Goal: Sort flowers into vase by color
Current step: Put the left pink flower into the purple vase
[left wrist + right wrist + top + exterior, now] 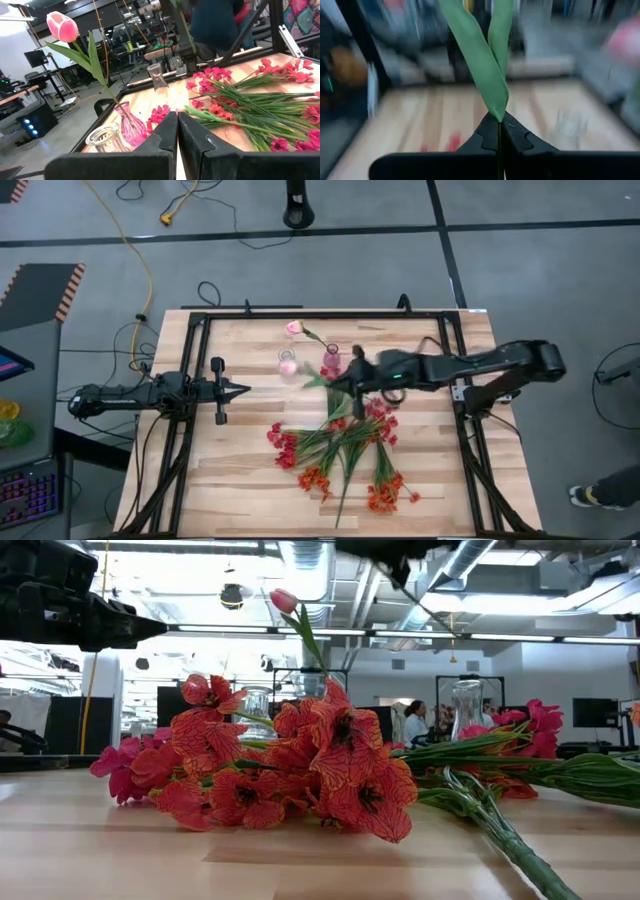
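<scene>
I see the flowers (345, 450) heaped on the table (240, 460), near the pink vase (331, 361). Right gripper (500, 131), above the heap just beside that vase, is clamped on a green-leaved stem (490, 65). Left gripper (245, 390) waits well apart, fingers pressed together, empty.

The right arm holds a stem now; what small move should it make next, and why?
Probably carry the flower toward a vase and lower its stem in. The right gripper is shut on that green stem, near the vases: the pink vase holds a tulip, the clear vase nearby.
</scene>
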### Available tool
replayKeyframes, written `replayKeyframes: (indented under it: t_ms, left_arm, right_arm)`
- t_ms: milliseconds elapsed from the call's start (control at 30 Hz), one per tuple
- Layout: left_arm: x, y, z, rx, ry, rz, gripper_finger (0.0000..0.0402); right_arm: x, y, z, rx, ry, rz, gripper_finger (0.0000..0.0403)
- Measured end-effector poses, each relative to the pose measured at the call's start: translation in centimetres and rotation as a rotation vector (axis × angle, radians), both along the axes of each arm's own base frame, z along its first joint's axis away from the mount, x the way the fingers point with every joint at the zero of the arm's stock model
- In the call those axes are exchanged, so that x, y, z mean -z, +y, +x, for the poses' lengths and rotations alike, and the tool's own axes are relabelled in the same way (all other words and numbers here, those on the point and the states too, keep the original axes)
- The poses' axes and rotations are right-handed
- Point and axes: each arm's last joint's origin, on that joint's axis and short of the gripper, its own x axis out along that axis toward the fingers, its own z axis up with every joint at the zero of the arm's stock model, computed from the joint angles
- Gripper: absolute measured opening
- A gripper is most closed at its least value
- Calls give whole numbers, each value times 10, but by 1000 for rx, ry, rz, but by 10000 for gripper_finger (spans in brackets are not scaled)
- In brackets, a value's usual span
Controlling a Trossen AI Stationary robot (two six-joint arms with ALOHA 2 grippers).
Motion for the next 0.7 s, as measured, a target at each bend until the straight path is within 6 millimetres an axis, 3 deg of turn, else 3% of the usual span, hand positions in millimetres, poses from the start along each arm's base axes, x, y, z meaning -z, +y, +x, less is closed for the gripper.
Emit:
replayKeyframes:
  t_ms: [133, 233, 533, 700]
  left_arm:
    - [0, 0, 0, -4, 0, 0, 0]
    - [0, 1, 0, -20, -1, 0, 0]
    - [0, 1, 0, -27, -3, 0, 0]
    - [0, 1, 0, -28, -3, 3, 0]
  right_arm:
    - [1, -10, -24, -1, -386, -81, 25]
    - [9, -21, -33, 51, -555, -133, 25]
    - [38, -67, -15, 200, -611, -187, 29]
    - [49, -90, -7, 200, -685, -237, 30]
